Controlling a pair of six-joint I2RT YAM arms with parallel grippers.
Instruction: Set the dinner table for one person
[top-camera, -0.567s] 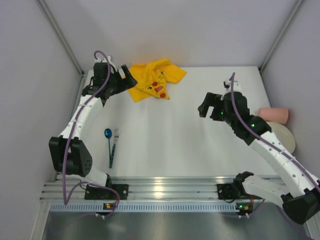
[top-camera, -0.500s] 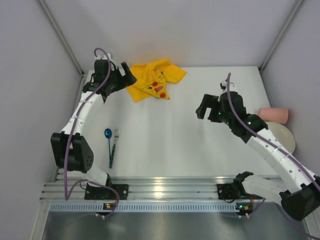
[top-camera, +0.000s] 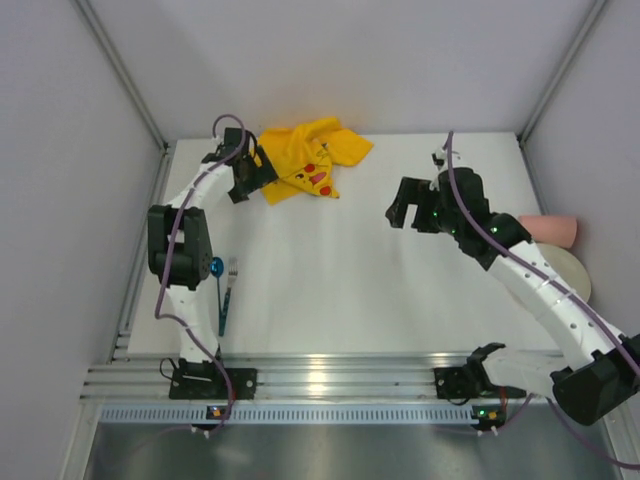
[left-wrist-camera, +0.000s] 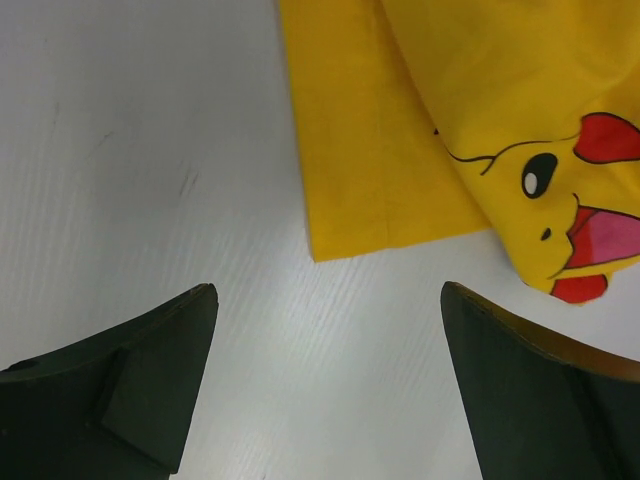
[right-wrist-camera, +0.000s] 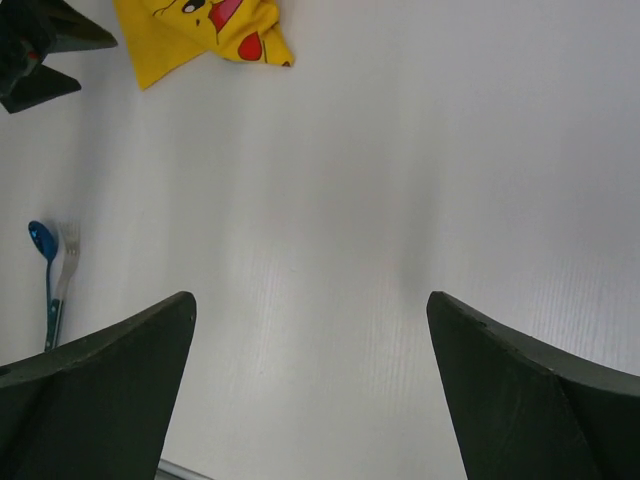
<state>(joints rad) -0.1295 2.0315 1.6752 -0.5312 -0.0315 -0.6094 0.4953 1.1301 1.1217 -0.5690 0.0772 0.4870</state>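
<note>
The white dinner table (top-camera: 350, 260) carries a crumpled yellow Pikachu-print cloth (top-camera: 305, 160) at the back left. My left gripper (top-camera: 258, 175) hovers open at the cloth's left edge; in the left wrist view the cloth's corner (left-wrist-camera: 400, 150) lies just ahead of the empty jaws. A blue spoon (top-camera: 217, 290) and a silver fork (top-camera: 230, 280) lie side by side at the front left. A pale plate (top-camera: 565, 275) and a pink cup (top-camera: 548, 230) lying on its side sit at the right edge. My right gripper (top-camera: 402, 212) hangs open and empty over the table's middle right.
Metal rails (top-camera: 330, 385) run along the near edge, with both arm bases bolted there. Grey walls close in the left, back and right sides. In the right wrist view the spoon (right-wrist-camera: 45, 270) and the cloth (right-wrist-camera: 200, 30) show far to the left.
My left arm has swung its elbow inward, and its gripper has moved down and slightly nearer, to the cloth's edge. My right gripper has drifted a little left and back.
</note>
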